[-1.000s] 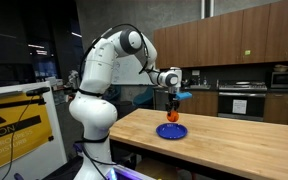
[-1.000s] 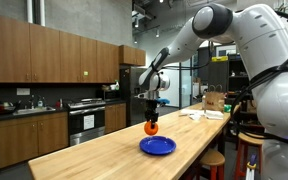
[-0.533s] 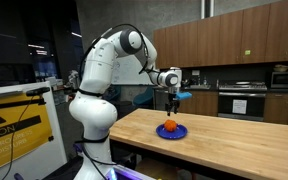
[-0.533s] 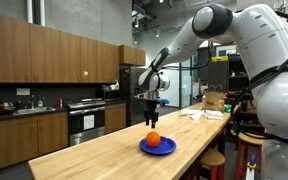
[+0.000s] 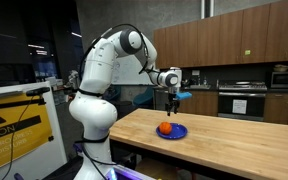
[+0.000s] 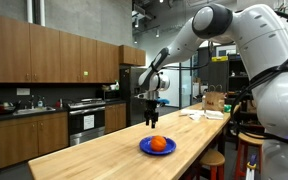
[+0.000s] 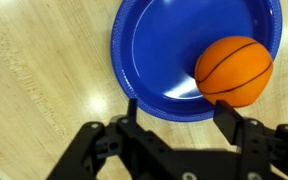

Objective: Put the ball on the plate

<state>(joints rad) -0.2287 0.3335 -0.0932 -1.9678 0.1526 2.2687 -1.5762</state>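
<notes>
My gripper (image 7: 178, 108) hung released, jaws apart, above the ball (image 7: 234, 70), which rested on the plate (image 7: 164, 45) on the bench (image 7: 44, 80).

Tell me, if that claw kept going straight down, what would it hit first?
Probably the blue plate near its rim. The gripper hangs open above it, and the orange ball lies just to one side, so it might clip that first.

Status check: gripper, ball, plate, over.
Gripper open, empty, hovering over the plate's edge. Orange ball sitting on the blue plate, near its rim. Nothing seen in the way.
</notes>
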